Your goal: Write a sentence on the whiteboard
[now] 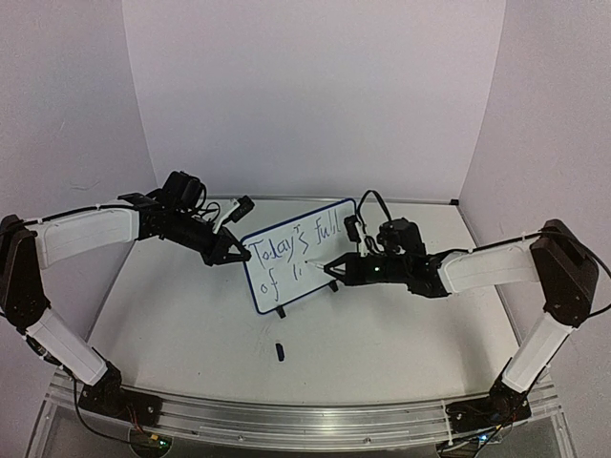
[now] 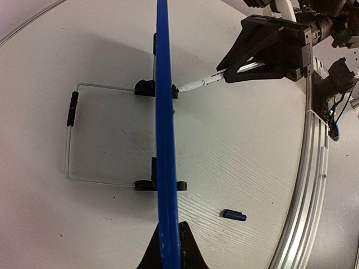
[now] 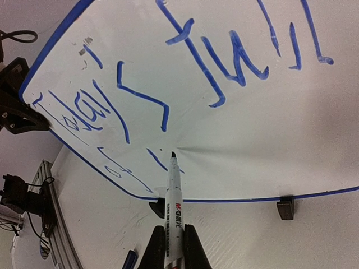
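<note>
A: Where is the board, and what is on it?

B: The whiteboard (image 1: pixel 320 250) stands upright mid-table, facing the near edge. The sentence (image 1: pixel 277 250) runs in thin dark-blue strokes on two lines: "Today's full" above, "of li" below.

A: Grippers?

B: The left gripper (image 1: pixel 234 252) is clamped on the board's left edge, with the blue rim (image 2: pixel 164 112) running between its fingers. The right gripper (image 1: pixel 334 271) is closed around a slim white marker pen (image 3: pixel 175 202). The pen's dark tip seems to touch the board just right of a short stroke on the lower line, though contact is hard to confirm.

A: Edges and room?

B: Bare table (image 1: pixel 191 324) lies near and to the left of the board. A ribbed aluminium rail (image 1: pixel 305 420) runs along the near edge. Pale walls (image 1: pixel 315 95) close in the far side and both flanks. A small dark cap (image 1: pixel 280 351) lies alone on the table, near of the board.

A: Materials?

B: The board is glossy white with rounded corners. It sits on black clip feet (image 2: pixel 145 87), with a thin wire stand (image 2: pixel 67 140) behind it. The tabletop is matte white and faintly grained. The gripper fingers are black and angular.
</note>
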Robot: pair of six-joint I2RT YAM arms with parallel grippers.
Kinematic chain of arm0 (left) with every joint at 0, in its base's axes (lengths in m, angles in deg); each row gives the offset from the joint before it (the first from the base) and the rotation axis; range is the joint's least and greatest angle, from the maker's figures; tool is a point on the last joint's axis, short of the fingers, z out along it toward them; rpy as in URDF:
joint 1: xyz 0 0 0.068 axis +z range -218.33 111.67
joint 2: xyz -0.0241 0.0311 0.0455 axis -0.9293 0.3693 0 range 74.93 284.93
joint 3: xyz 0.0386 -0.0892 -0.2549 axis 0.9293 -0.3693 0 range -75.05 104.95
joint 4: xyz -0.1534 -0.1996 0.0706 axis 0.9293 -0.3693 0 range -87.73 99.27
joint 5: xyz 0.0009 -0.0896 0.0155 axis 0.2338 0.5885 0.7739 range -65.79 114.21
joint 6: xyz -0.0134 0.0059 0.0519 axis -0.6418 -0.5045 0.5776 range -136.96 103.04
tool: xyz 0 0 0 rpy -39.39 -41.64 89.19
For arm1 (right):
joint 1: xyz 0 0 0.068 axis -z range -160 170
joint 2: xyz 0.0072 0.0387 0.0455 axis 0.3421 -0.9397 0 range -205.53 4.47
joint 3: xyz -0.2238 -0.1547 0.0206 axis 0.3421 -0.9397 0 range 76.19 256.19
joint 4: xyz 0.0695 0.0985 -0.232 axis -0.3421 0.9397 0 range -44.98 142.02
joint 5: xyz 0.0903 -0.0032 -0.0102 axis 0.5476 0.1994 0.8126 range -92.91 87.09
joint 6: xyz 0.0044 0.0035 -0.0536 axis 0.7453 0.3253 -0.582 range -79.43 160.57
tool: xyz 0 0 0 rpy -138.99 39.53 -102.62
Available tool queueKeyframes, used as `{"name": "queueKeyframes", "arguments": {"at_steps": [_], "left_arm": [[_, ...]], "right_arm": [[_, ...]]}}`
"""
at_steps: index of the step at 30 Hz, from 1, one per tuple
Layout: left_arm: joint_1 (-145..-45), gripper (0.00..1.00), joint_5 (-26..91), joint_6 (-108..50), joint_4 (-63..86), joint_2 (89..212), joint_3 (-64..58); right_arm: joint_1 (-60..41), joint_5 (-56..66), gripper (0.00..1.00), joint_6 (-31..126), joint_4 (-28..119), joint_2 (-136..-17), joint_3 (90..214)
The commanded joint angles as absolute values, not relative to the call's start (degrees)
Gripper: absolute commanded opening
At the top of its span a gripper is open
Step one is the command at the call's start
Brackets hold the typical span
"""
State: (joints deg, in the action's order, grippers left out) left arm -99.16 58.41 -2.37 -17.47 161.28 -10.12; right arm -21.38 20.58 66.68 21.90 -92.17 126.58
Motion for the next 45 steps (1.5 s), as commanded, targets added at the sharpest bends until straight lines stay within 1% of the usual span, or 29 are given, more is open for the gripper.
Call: {"name": "queueKeyframes", "arguments": {"at_steps": [1, 27, 38, 45], "left_arm": [[-100.2, 0.00, 56.7, -1.5, -22.0, 163.0, -9.8], [-100.2, 0.00, 56.8, -1.5, -22.0, 163.0, -9.8], [-100.2, 0.00, 56.7, -1.4, -21.9, 163.0, -9.8], [-100.2, 0.00, 56.6, -1.4, -22.0, 163.0, -9.8]], "right_arm": [[-20.7, 20.6, 0.00, 67.3, 20.0, -93.1, 125.8], [-20.4, 22.8, 0.00, 65.4, 21.6, -97.2, 128.7], [-20.3, 20.4, 0.00, 65.6, 21.5, -93.4, 127.5], [-20.4, 26.0, 0.00, 65.8, 21.1, -91.9, 127.5]]}}
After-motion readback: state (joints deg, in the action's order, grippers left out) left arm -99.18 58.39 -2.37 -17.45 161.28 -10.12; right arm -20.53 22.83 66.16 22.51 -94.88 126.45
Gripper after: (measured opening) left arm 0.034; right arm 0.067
